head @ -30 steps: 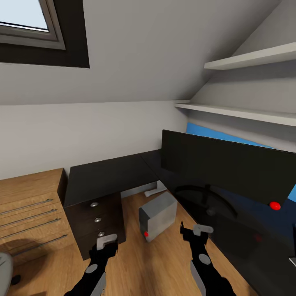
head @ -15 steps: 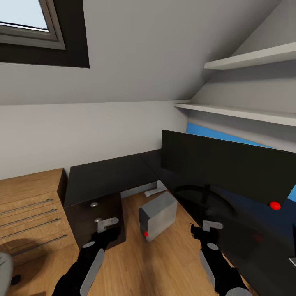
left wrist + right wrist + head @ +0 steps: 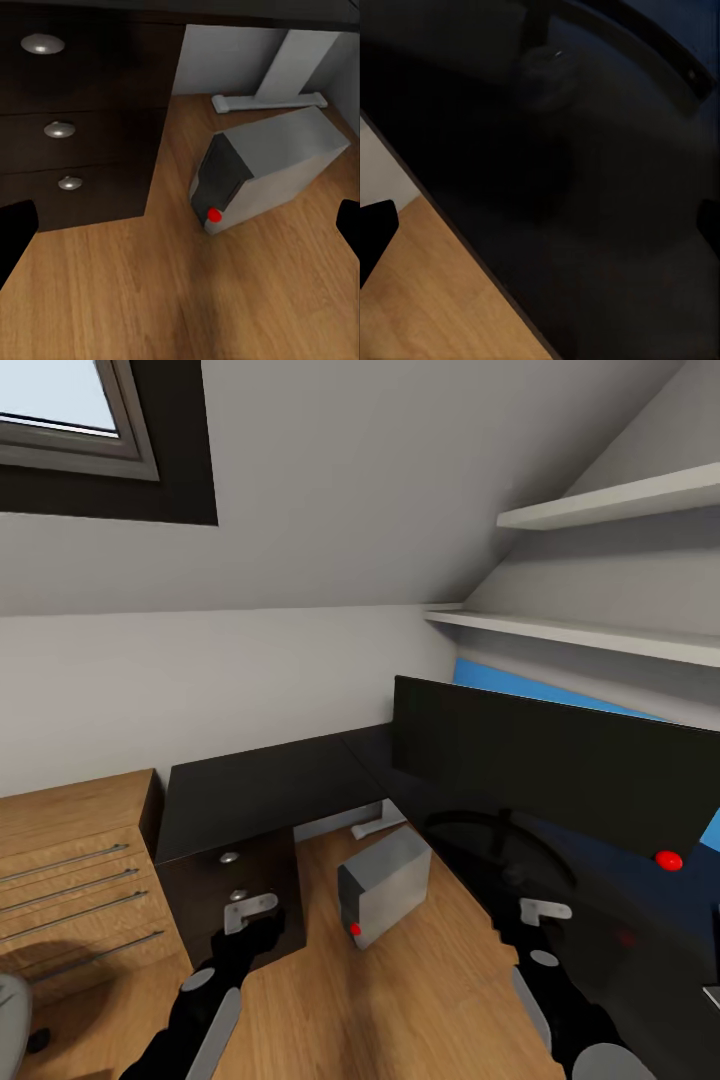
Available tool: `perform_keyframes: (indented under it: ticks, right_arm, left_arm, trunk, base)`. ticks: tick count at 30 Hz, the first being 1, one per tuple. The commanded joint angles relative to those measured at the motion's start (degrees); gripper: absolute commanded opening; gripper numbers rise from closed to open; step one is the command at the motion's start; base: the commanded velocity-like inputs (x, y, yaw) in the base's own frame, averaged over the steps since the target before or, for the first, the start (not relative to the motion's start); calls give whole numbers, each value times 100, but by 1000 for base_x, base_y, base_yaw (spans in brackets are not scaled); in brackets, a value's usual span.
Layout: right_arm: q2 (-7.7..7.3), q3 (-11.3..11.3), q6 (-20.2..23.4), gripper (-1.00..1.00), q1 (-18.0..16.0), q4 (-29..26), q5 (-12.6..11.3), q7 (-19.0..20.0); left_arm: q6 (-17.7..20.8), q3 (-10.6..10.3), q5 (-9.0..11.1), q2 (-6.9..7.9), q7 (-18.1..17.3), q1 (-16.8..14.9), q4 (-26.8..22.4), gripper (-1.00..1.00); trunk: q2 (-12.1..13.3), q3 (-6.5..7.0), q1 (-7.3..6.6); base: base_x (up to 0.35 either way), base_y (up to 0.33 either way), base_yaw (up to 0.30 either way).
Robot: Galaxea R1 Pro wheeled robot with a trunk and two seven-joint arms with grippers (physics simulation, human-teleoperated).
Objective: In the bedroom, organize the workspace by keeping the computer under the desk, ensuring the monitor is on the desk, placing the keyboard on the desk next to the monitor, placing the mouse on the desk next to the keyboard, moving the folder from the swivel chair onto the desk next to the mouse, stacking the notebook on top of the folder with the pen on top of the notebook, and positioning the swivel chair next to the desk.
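computer (image 3: 383, 885): on the wood floor under the desk (image 3: 270, 785), at 12 o'clock from the robot (red button facing us)
monitor (image 3: 560, 765): upright on the desk, about 2 o'clock
left gripper (image 3: 250, 913): fingers spread, empty, by the drawers (image 3: 75, 135)
right gripper (image 3: 535, 920): spread wide, empty, over the desk edge

A light wooden drawer cabinet (image 3: 75, 880) stands at the near left, its front crossed by long thin metal handles. The floor (image 3: 400, 1000) is warm wooden planking, also seen in the left wrist view (image 3: 187, 300) and the right wrist view (image 3: 427, 300). Behind everything rises a pale grey wall (image 3: 200, 680) that slopes inward higher up. A window (image 3: 70, 410) with a grey frame and a dark surround sits in the slope at the far upper left. On the right, two white shelves are fixed to the wall, the upper shelf (image 3: 620, 498) above the lower shelf (image 3: 580, 632). A blue panel (image 3: 520, 685) shows just beneath the lower shelf.
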Motion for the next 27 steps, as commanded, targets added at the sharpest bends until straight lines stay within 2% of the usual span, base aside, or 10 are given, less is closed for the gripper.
perform_keyframes:
  ticks: [1,4,12,19,27]
  right_arm:
    - [-12,-13,-23,100,-6,7,29,-10]
    - [-23,-67,-81,100,-11,26,23,-11]
    - [-26,-529,-475,100,-39,241,-24,-11]
    - [-21,-610,-916,100,-289,890,-30,-11]
    - [-25,-626,-1047,100,-484,1247,-34,-11]
  left_arm:
    - [17,-10,60,3,49,11,-40,100]
    - [18,-11,60,4,49,31,-95,100]
    - [29,-11,65,5,49,244,-496,100]
    - [77,-8,68,11,49,349,-770,100]
    - [751,0,75,45,49,655,-1529,100]
  trunk:
    - [-5,-7,1]
    - [-5,-7,1]
    - [-5,-7,1]
    - [-5,-7,1]
    - [-5,-7,1]
  base:
    - [0,0,0]
    - [0,0,0]
    - [0,0,0]
    - [0,0,0]
    - [0,0,0]
